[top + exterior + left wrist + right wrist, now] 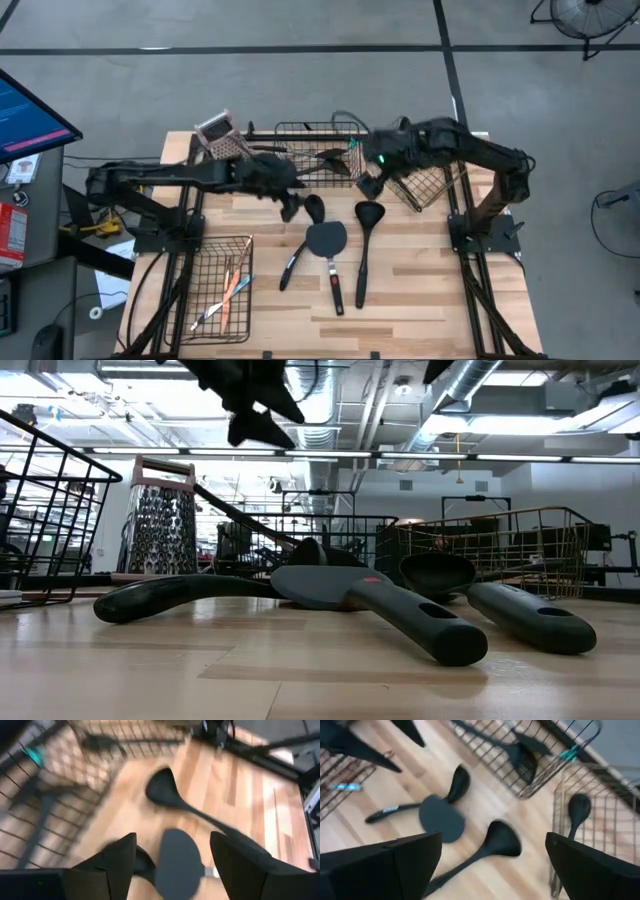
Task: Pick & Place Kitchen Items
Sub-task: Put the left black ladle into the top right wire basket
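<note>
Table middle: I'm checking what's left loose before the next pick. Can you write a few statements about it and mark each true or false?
1. Three black utensils lie loose on the table: a spoon, a spatula and a ladle. True.
2. The left gripper holds the spatula. False: it is open and empty above the spoon.
3. The grater lies flat at the front edge. False: it stands at the back left.
4. The right gripper is open. True.
</note>
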`<state>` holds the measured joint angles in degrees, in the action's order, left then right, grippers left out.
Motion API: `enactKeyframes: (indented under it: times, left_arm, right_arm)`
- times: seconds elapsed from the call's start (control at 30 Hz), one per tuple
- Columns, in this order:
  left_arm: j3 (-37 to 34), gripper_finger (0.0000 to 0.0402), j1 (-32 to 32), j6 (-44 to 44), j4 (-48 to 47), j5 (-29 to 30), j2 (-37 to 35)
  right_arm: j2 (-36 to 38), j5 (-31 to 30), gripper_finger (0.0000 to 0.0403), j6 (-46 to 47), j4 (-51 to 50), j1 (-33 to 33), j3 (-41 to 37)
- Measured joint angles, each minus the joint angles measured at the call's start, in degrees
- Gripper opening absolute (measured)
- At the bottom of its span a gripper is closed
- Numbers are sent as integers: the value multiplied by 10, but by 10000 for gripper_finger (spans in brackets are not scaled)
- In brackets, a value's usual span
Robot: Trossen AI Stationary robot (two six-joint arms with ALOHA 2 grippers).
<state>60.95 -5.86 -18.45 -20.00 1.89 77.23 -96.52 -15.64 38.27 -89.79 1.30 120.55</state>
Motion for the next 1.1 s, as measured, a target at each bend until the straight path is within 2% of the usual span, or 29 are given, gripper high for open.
enactKeyframes:
  times: [0.2,0.3,0.53,0.77,1.1]
  left_arm:
    - [0,236,76,-57,-20,60,58]
    - [0,236,107,-112,-21,92,86]
    - [0,237,158,-223,-28,108,143]
    - [0,237,175,-287,-64,120,192]
    - [0,237,170,-292,-71,138,252]
  right_arm:
    - [9,-31,351,62,0,-90,-47]
    - [11,-39,351,86,-2,-128,-64]
    - [11,-43,351,126,-2,-201,-91]
    - [11,-44,351,135,1,-252,-104]
    - [11,-57,351,144,1,-283,-104]
